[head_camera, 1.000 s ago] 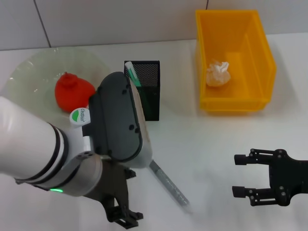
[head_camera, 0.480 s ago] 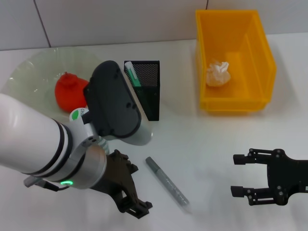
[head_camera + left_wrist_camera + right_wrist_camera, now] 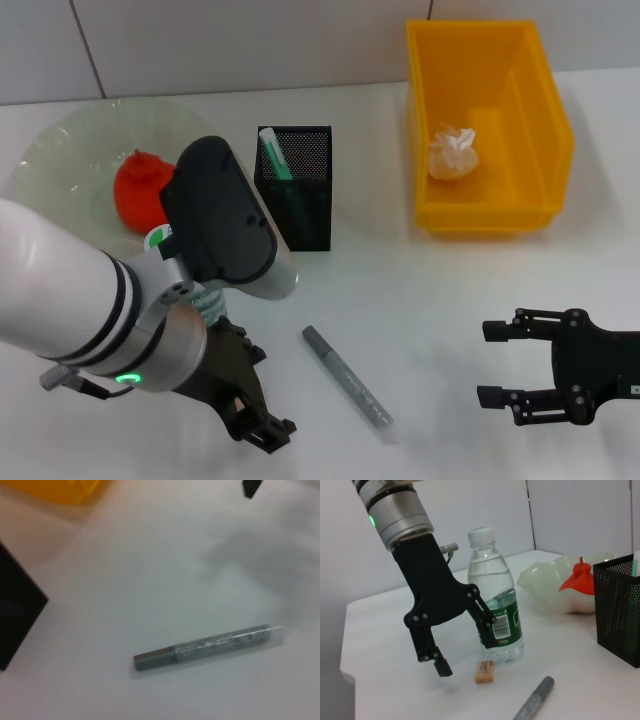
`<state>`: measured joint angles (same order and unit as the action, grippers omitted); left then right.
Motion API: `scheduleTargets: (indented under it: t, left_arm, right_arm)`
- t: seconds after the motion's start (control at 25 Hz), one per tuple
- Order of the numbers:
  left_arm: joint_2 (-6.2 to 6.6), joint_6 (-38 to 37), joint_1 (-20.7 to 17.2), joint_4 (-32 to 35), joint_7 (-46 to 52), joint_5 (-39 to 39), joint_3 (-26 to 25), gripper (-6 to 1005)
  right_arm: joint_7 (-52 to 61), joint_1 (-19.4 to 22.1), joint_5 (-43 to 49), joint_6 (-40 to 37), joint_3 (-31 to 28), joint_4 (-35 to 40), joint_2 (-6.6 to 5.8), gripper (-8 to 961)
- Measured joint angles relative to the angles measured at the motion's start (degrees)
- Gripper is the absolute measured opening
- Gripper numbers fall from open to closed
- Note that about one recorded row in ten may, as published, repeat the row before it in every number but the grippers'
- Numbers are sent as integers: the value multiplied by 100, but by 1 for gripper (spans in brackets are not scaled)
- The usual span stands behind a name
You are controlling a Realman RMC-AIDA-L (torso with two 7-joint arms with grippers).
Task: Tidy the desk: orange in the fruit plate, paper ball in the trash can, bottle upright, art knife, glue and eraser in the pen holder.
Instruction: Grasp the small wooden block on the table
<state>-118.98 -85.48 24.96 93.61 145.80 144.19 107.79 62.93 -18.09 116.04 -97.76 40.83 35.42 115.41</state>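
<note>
The left gripper (image 3: pixel 465 635) is hanging with its jaws apart and gripping nothing, just above the table (image 3: pixel 430 300). The eraser (image 3: pixel 484 672) is lying on the table just beside its lower fingertip, not touching, and the bottle (image 3: pixel 495 615) is standing upright right behind it. The grey art knife (image 3: pixel 347 378) is lying nearby, the pen holder (image 3: pixel 296 190) standing beyond it. The right gripper (image 3: pixel 502 362) is idling with jaws apart, well off to the side.
</note>
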Motion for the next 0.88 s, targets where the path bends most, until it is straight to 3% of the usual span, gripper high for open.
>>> scheduleTargets:
  t: [0.88]
  left_arm:
    - [6,57,74,-384,77,313,-258,842]
  right_arm:
    - [10,-12,126,99,4,0,44,787]
